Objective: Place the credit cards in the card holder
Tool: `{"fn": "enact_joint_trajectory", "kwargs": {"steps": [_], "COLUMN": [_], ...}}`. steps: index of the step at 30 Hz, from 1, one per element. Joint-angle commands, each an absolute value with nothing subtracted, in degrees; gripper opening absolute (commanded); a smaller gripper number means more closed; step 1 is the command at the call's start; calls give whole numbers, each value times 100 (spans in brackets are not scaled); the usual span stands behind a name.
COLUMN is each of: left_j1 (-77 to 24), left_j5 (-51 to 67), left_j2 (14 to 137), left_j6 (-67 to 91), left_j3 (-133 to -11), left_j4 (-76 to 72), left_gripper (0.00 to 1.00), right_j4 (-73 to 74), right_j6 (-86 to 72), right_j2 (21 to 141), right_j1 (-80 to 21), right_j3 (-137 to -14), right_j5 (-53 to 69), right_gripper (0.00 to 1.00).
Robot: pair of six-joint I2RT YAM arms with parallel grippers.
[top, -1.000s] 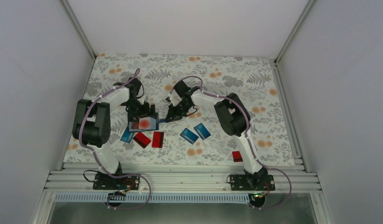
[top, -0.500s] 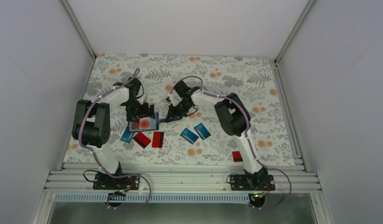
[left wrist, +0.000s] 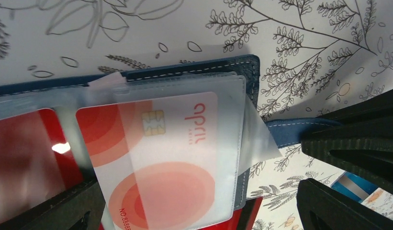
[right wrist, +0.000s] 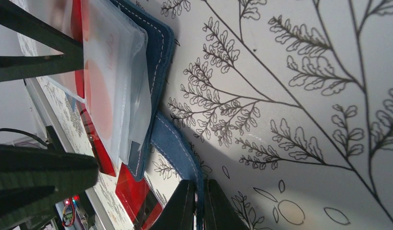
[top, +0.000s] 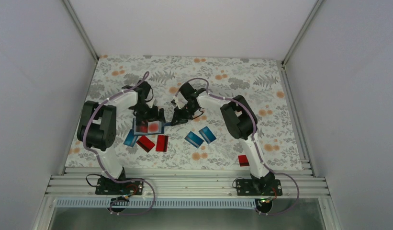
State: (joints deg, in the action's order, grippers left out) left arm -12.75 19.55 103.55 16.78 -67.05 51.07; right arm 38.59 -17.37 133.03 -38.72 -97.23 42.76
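Blue tab (right wrist: 177,143) clamped in right pincer (right wrist: 198,194) shows clearly from both wrists.

The card holder (left wrist: 194,64) is navy, the credit card (left wrist: 161,158) white with red circles, the cloth (left wrist: 304,48) leaf-printed.

Left arm (top: 118,98) swung slightly right – left gripper (top: 149,118) covers more of card holder (top: 158,129).
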Motion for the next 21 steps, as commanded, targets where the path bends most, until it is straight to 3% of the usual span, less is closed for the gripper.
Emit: {"fn": "enact_joint_trajectory", "kwargs": {"steps": [1, 14, 21], "left_j1": [-1386, -1661, -1565], "left_j5": [2173, 3117, 2181], "left_j2": [10513, 10456, 10076], "left_j6": [1906, 2328, 2094], "left_j3": [-6696, -6862, -7194], "left_j4": [5086, 4720, 5378], "left_gripper": [100, 100, 100], "right_j4": [4125, 4024, 3933], "right_j6": [-1641, -1655, -1623], "right_j2": [13202, 13033, 12831], "right_j1": [-3799, -3626, -3418], "right_j3": [-9767, -9529, -9203], "right_j5": [4064, 4029, 4044], "right_gripper": [4, 4, 4]}}
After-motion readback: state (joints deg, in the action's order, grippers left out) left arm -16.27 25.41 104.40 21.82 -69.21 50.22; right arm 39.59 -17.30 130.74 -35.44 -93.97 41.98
